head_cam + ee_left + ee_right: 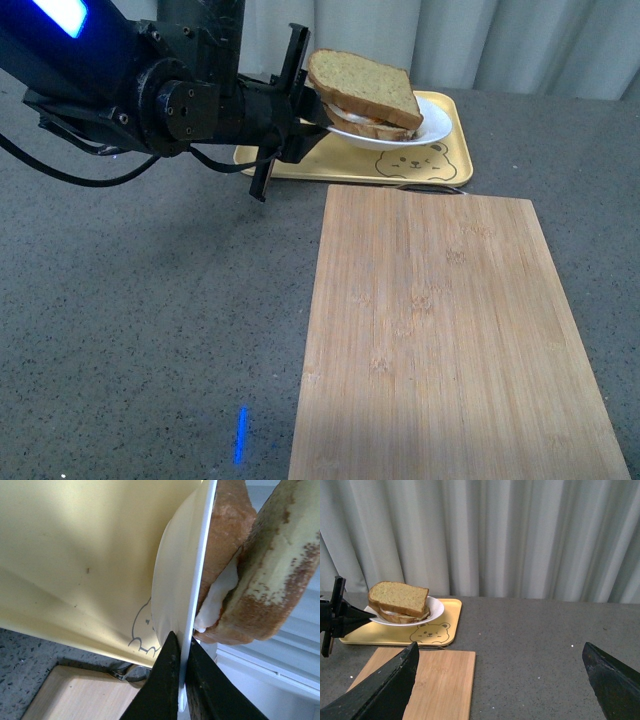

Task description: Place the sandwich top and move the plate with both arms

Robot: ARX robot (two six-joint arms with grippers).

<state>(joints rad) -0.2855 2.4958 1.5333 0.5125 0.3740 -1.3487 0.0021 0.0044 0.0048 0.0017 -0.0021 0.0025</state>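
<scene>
The sandwich top (365, 85), a brown wholegrain slice, lies on a lower slice with egg white showing between them, all on the white plate (432, 125). My left gripper (308, 125) is shut on the plate's left rim and holds it just over the yellow tray (445, 165). In the left wrist view the plate (172, 580) runs edge-on between the left gripper (182, 645) fingers, with the sandwich top (285, 555) beside it. My right gripper (500, 680) stands open over bare table, well apart from the plate (436, 611) and the sandwich top (400, 596). It is out of the front view.
A bamboo cutting board (440, 330) lies in front of the bear-printed tray (395, 635), reaching to the near table edge. Grey speckled tabletop spreads on both sides of it. A pale curtain hangs behind the table.
</scene>
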